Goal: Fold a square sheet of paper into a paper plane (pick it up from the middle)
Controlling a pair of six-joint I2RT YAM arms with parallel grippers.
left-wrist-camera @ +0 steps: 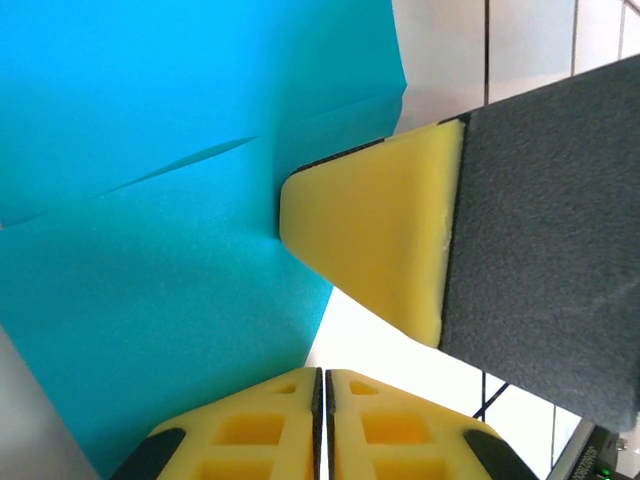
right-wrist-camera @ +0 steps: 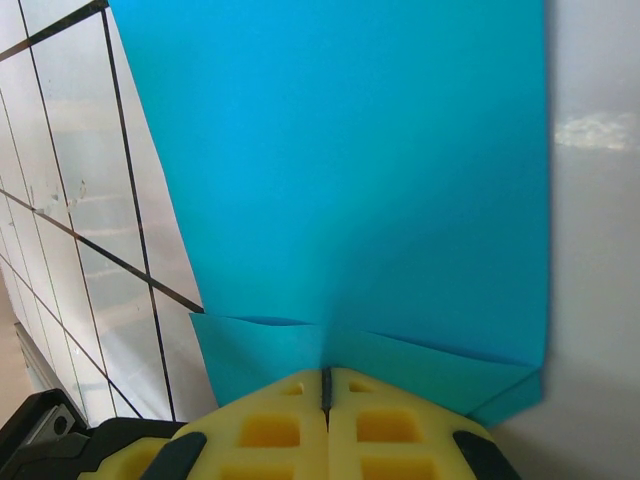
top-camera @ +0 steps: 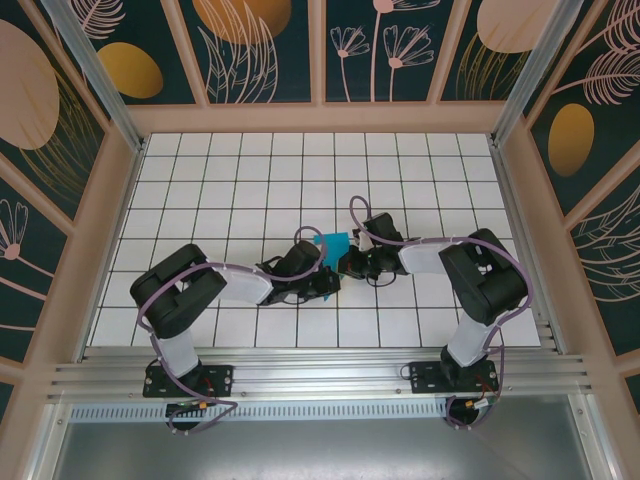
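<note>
The square sheet of paper [top-camera: 334, 243] is a teal, folded and creased shape lying near the middle of the tiled table [top-camera: 240, 180]. My right gripper [right-wrist-camera: 326, 372] is shut on the paper's near folded edge [right-wrist-camera: 350, 180], and a crease rises from its tips. In the left wrist view one of its yellow fingers [left-wrist-camera: 370, 240] lies over the paper's right edge [left-wrist-camera: 150, 250]. My left gripper [left-wrist-camera: 322, 372] is almost shut, its fingers nearly touching, right beside the paper's lower edge with nothing seen between them. From above, both grippers [top-camera: 332, 276] [top-camera: 347, 262] meet over the paper's lower part.
White tiles with black grid lines cover the floor. Wood-framed walls with leaf-patterned panels [top-camera: 250, 50] close in the left, far and right sides. An aluminium rail [top-camera: 320, 378] with both arm bases runs along the near edge.
</note>
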